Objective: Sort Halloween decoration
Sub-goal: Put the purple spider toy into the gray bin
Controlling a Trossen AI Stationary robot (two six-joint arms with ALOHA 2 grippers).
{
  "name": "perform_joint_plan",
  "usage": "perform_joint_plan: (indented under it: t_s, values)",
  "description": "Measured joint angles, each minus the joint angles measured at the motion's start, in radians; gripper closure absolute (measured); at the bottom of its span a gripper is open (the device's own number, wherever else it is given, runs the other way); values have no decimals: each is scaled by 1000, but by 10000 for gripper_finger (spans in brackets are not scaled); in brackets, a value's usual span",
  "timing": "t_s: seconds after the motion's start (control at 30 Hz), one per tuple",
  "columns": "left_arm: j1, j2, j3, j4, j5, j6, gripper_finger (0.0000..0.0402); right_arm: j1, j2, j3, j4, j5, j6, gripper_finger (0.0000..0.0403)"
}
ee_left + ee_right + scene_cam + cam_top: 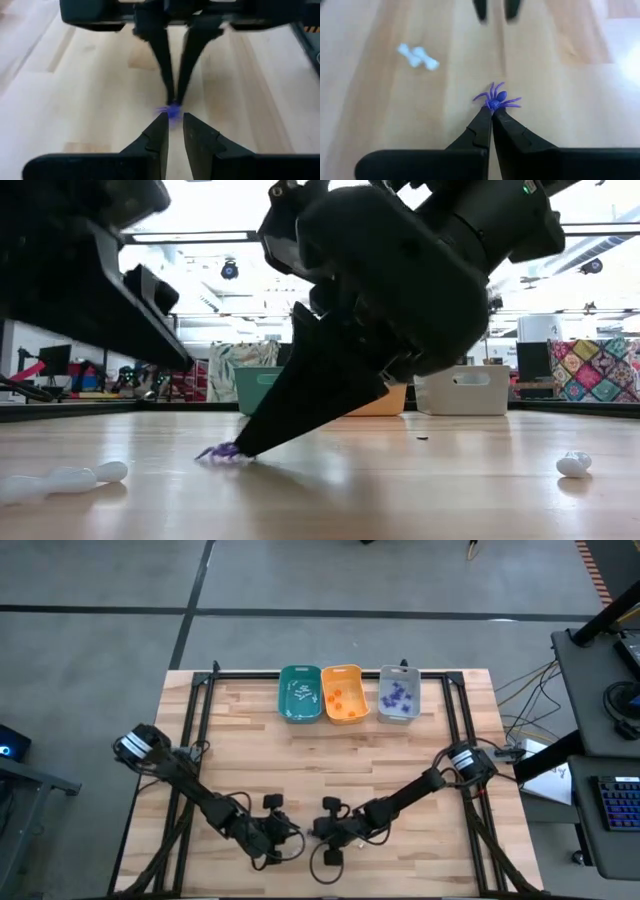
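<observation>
Wooden planks make up the pale worktop (pixel 240 740), framed by a black metal rail. At its far edge stand three rectangular plastic bins side by side: a teal bin (pixel 300 693) with small white pieces, an orange bin (pixel 343 692) with orange pieces, and a grey bin (pixel 399 694) with purple pieces. Both dark arms reach inward along the near edge, their tips facing each other.

Right hand (pixel 492 116) is tipped down to the wood with its two fingers pinched almost together at the tips, clenched on the edge of a tiny purple plastic spider (pixel 496 100) that lies flat on the worktop between the two arms. Left hand (pixel 175 122) sits just opposite, its fingers parted by a narrow gap, released and holding nothing, the tips raised clear of the spider.

A small white plastic bone (pixel 418 56) lies on the wood well apart from the spider, and another white trinket (pixel 573 464) rests alone farther off.
</observation>
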Motion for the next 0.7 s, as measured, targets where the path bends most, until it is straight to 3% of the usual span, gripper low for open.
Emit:
perform_joint_plan:
  t_s: [0.27, 0.7]
  values:
    - [-4, -89, 1, -66, -52, -1, 361, -16, -92, 0, -203, 92, -38, 394]
    - [-5, -121, 1, -89, -80, -2, 361, -71, -318, 0, -620, 303, -63, 394]
